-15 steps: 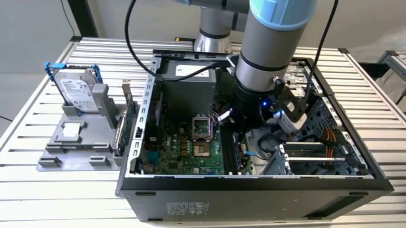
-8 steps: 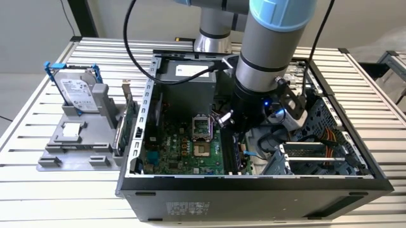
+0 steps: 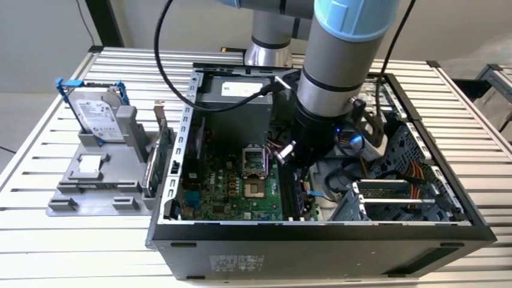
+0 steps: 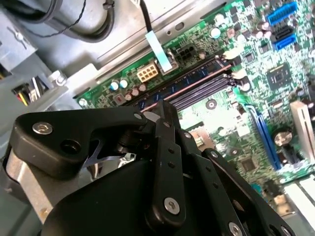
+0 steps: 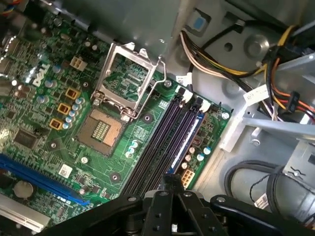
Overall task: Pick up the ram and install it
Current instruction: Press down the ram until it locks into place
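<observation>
Gripper [image 5: 167, 183] down inside the open computer case [image 3: 320, 243]. Fingers drawn together in both wrist views, no gap seen between the tips and nothing seen clamped between them. Tips poised over the middle of the memory slots [image 5: 162, 142].

Directly beyond the tips: the ram [image 5: 187, 140], seen edge-on as a thin blue strip lying along the outermost slot, nearest the case wall. Appears seated there; cannot tell whether the tips touch it. Neighbouring slots dark.

Further along the motherboard [image 5: 59, 142]: processor socket [image 5: 101, 130] with its metal frame swung up, beside the slots. Bundle of yellow, orange and black cables [image 5: 236, 69] past the far end of the slots.

Exterior view: arm reaching down into the middle of the case, gripper [image 3: 289, 162] low over the board. Outside the case, toward the exterior view's left, grey stand [image 3: 88, 186] on the slatted table [image 3: 48, 240], carrying an upright hard drive [image 3: 98, 117] in a blue frame; green card [image 3: 162, 153] standing on edge just beside the case wall.
</observation>
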`<state>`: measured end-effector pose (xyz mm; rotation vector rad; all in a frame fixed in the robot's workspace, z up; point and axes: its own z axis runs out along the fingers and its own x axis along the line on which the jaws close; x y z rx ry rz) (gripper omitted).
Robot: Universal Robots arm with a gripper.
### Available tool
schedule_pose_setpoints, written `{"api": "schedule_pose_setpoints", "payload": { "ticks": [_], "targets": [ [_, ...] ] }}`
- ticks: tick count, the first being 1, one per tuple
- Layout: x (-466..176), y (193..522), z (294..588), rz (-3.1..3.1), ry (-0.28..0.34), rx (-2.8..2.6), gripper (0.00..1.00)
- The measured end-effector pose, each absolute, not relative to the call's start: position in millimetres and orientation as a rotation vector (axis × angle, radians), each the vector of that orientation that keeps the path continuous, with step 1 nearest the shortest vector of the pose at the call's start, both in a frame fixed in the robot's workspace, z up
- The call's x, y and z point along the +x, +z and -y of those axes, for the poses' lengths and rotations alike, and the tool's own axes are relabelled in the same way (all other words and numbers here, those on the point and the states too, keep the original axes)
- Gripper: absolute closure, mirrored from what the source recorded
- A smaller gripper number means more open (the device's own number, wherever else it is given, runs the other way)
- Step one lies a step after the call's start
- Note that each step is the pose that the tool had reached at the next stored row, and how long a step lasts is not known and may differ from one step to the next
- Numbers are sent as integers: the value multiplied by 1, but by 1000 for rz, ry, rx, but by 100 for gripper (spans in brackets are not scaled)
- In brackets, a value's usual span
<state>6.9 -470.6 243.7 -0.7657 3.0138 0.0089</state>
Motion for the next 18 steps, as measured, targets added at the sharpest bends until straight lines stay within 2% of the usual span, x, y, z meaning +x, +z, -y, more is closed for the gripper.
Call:
{"api": "schedule_pose_setpoints", "payload": {
  "ticks": [18],
  "targets": [
    [7,242,469,-2920,14,-1070,100]
  ]
}}
